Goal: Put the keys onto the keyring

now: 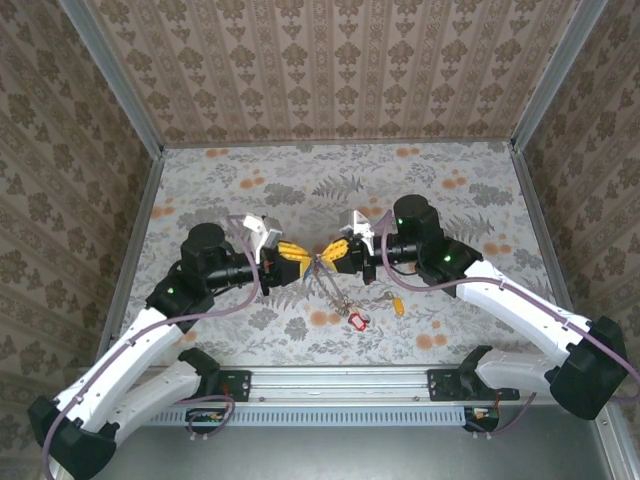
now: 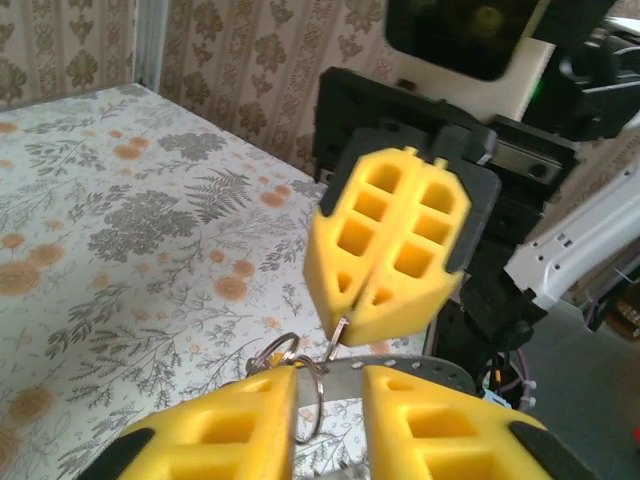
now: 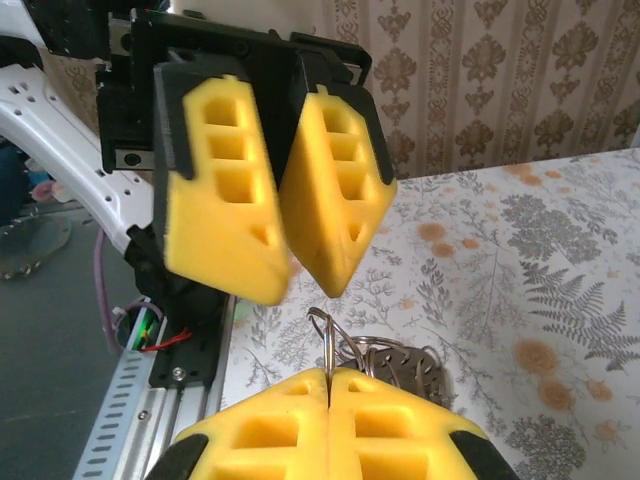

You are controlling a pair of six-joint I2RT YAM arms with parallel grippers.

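The keyring is held up by its upper end, pinched between the pressed-together pads of the right gripper. On my right wrist camera the keyring rises as a thin wire loop straight out of the seam between those pads. The rest hangs toward the table in a chain-like bunch. I judge this hold is meant to present the loop upright and steady so the other arm can work on it.

The left gripper faces it tip to tip. Its fingers stand apart with a clear gap, and the keyring sits inside that gap, close to one pad. I cannot tell whether it touches. I read this as letting go of the keyring, now that the right gripper holds it.

Two keys lie on the table on the right arm's side, a red-tagged key near the ring's lower end and a yellow-tagged key a little further out. Neither is held. I cannot tell whether the red one touches the ring. In my judgement, threading is not yet begun.

Risk noted: the slim wire may twist between the soft pads.
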